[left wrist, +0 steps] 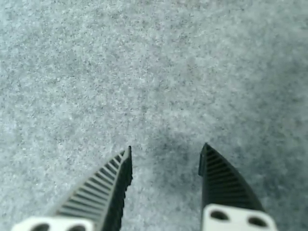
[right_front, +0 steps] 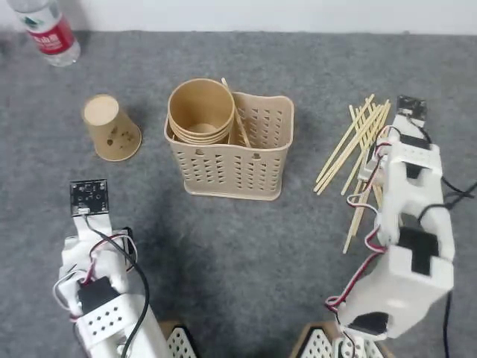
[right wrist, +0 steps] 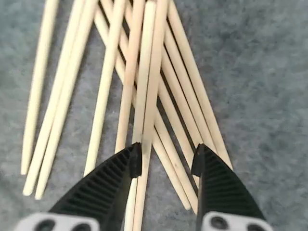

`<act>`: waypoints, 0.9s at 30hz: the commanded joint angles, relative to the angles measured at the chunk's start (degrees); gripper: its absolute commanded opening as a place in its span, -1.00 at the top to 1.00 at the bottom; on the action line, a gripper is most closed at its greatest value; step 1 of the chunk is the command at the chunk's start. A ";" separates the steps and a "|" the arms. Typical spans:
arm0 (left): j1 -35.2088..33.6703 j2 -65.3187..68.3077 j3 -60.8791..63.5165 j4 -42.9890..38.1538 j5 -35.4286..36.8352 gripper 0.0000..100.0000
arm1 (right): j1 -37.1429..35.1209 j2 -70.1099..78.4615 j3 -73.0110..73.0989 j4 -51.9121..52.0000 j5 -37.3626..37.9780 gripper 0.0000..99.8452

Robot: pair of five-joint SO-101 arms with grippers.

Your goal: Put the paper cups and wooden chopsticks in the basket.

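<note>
A beige perforated basket (right_front: 257,168) stands mid-table, holding stacked paper cups (right_front: 200,112) and a chopstick (right_front: 232,104). One more paper cup (right_front: 110,128) stands upside down to the basket's left. Several wooden chopsticks (right_front: 352,145) lie fanned on the carpet to the right of the basket. My right gripper (right wrist: 166,156) is open just above those chopsticks (right wrist: 144,86), a few of them running between its fingers. At the near left my left gripper (left wrist: 166,156) hangs open over bare grey carpet, with nothing in it.
A plastic water bottle (right_front: 46,30) stands at the far left corner. Grey carpet (right_front: 246,253) covers the table, with open floor in front of the basket between the two arms. Cables run along the right arm (right_front: 406,224).
</note>
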 commanded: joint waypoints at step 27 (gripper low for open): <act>0.44 -0.79 -0.22 0.26 -0.53 0.57 | -0.92 6.11 -8.44 1.01 4.48 0.98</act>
